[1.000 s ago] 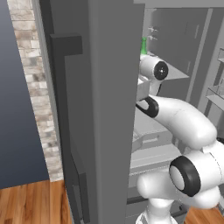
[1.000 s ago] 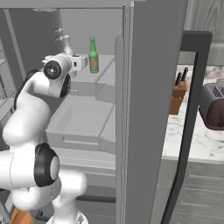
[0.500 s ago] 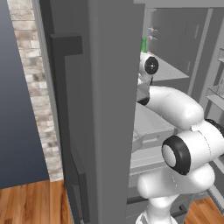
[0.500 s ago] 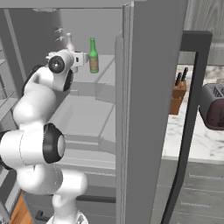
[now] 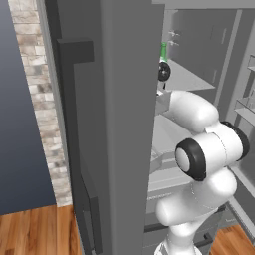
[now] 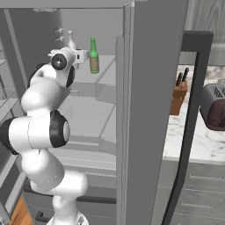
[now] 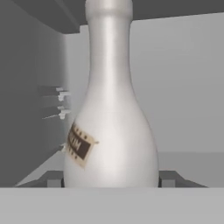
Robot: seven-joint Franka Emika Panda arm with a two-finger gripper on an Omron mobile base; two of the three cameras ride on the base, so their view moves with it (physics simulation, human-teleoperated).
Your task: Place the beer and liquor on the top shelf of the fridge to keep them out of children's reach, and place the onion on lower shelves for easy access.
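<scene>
The gripper (image 7: 111, 183) stands with one dark finger tip (image 7: 54, 179) on each side of the liquor bottle (image 7: 110, 127), both close against its wide base; whether the jaws press the glass or stand just off it cannot be told. In the hand view the one whitish bottle rises upright straight ahead of the tool, between its two tips. On the bottle's lower left flank sits one small tan label with a dark centre (image 7: 79, 145); the lettering on it is too blurred to read.

In the right base view the liquor bottle (image 6: 70, 40) shows just beyond the hand, and one slim green beer bottle (image 6: 93, 56) stands upright just to the right of the hand, apart from it, wearing one tan-brown label whose writing is too small to make out. Both bottles stand on the top shelf (image 6: 107, 66) of the fridge (image 6: 145, 110). From the left base view the beer's green neck (image 5: 163, 51) pokes up just above the wrist.

Below the arm lie further pale grey lower shelves (image 6: 90, 118). Far to the tool's right, past the fridge wall, are one wooden knife block (image 6: 178, 96) and one dark toaster (image 6: 214, 107) on a marble counter (image 6: 197, 140).
</scene>
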